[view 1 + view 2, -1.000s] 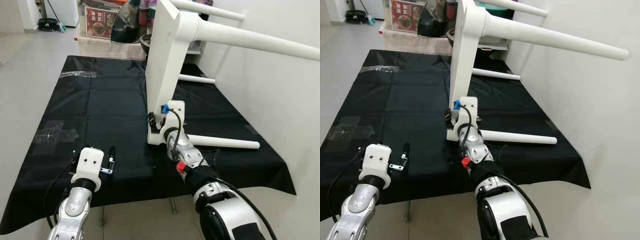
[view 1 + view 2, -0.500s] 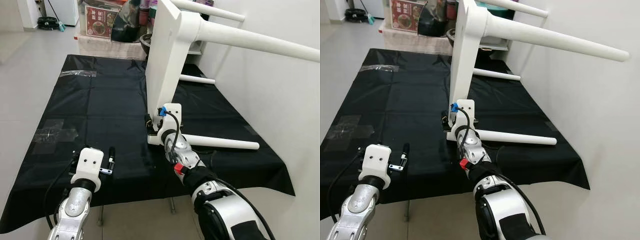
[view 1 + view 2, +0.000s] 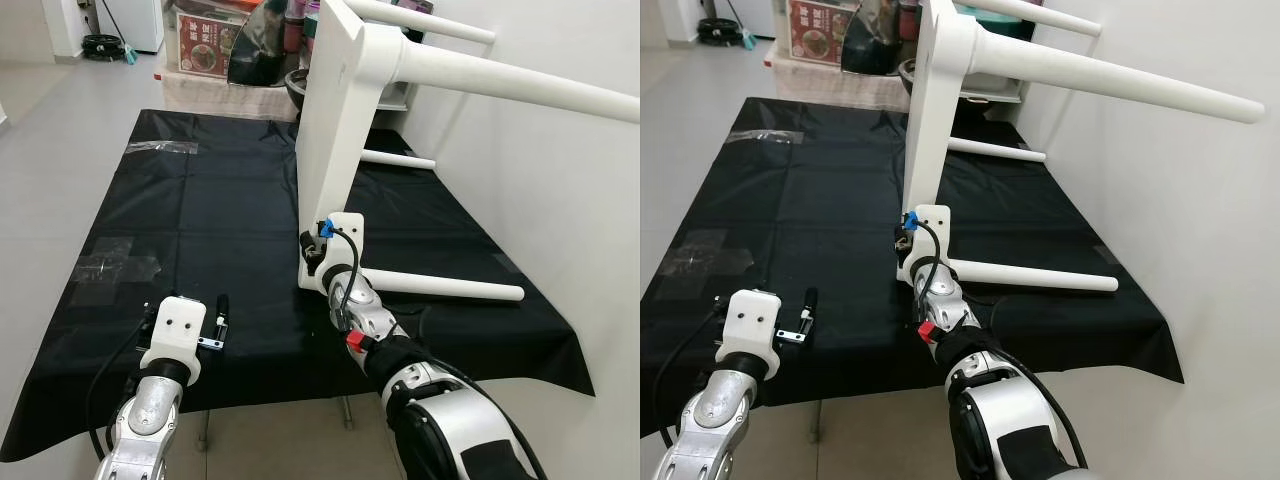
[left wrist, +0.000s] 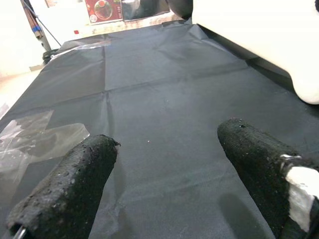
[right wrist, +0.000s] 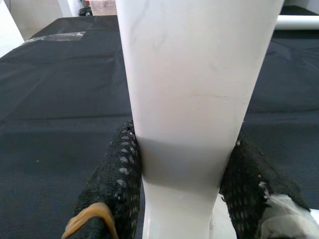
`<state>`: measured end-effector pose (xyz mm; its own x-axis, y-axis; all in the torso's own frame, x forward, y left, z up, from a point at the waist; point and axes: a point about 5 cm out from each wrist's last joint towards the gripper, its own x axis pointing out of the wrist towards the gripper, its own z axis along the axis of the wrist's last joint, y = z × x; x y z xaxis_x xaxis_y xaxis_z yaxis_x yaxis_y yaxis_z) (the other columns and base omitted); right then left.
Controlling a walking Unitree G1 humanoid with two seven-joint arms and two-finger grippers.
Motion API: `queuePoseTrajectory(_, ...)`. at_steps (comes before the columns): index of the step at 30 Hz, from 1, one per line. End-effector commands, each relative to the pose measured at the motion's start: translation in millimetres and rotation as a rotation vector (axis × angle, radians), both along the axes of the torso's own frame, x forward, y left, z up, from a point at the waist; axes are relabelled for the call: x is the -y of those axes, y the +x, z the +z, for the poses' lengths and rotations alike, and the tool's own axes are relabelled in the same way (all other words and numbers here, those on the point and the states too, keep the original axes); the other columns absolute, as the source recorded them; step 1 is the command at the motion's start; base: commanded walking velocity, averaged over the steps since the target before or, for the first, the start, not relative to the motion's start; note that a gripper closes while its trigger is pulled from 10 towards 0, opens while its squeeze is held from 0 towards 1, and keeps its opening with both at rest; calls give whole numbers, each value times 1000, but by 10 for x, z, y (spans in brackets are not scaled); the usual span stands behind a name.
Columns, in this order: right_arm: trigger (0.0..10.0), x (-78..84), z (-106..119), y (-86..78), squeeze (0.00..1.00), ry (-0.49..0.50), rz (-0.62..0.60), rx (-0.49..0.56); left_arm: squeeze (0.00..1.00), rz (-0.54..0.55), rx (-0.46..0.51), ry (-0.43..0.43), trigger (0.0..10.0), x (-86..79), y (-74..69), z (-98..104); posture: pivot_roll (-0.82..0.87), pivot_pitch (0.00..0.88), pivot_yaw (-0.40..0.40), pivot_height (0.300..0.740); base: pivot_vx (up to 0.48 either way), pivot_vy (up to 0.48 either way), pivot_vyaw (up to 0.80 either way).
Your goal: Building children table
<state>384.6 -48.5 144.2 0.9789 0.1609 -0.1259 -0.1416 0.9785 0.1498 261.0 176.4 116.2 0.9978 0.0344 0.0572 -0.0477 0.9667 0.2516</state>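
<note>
Right wrist view: my right tool point(image 5: 182, 191) clamps white table panel point(image 3: 335, 140) at bottom edge; panel stands upright, legs point(image 3: 500, 82) pointing right. Left tool point(image 4: 169, 184) wide, idle over black-covered tabletop point(image 3: 180, 230), well left of panel.

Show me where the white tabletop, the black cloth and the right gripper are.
Tabletop point(image 3: 330, 130), left eye view, on its upright flat panel.
Cloth point(image 3: 200, 220), left eye view, on a bare middle part.
Right gripper point(image 5: 182, 174), right wrist view, between the two fingertips clamping the tabletop's edge.
</note>
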Motion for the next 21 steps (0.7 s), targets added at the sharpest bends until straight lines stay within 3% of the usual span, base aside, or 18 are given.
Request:
queuePoseTrajectory(1,0,-23,40,9,0,49,28,20,0,-4,-22,12,10000,14,-19,-35,183,0,-184,740,0,0,0)
queuePoseTrajectory(4,0,-166,109,-23,0,140,181,64,0,-5,-22,14,10000,14,-19,-35,182,0,-182,740,0,0,0)
queuePoseTrajectory(5,2196,-218,117,-46,0,174,254,73,0,-5,-23,14,10000,14,-19,-35,182,0,-182,740,0,0,0)
queuePoseTrajectory(6,2196,-218,117,-46,0,174,254,73,0,-5,-23,14,10000,14,-19,-35,182,0,-182,740,0,0,0)
queuePoseTrajectory(7,3686,-249,108,-68,0,191,315,74,0,-6,-23,14,10000,16,-19,-36,182,0,-182,740,0,0,0)
queuePoseTrajectory(8,8353,-246,74,-89,0,192,364,69,0,-7,-25,14,10000,19,-18,-37,174,0,-178,740,0,0,0)
queuePoseTrajectory(9,9529,-201,16,-113,0,180,412,62,0,-9,-27,14,10000,24,-18,-42,174,0,-178,740,0,0,0)
queuePoseTrajectory(11,10000,-167,-5,-118,0,180,428,59,0,-10,-27,13,10000,27,-17,-44,169,0,-177,740,0,0,0)
queuePoseTrajectory(17,10000,16,-9,-121,0,223,497,78,0,-13,-31,10,10000,38,-19,-53,162,0,-173,740,0,0,0)
queuePoseTrajectory(21,10000,176,-64,-102,0,207,468,61,0,-19,-36,9,10000,49,-22,-65,153,0,-165,740,0,0,0)
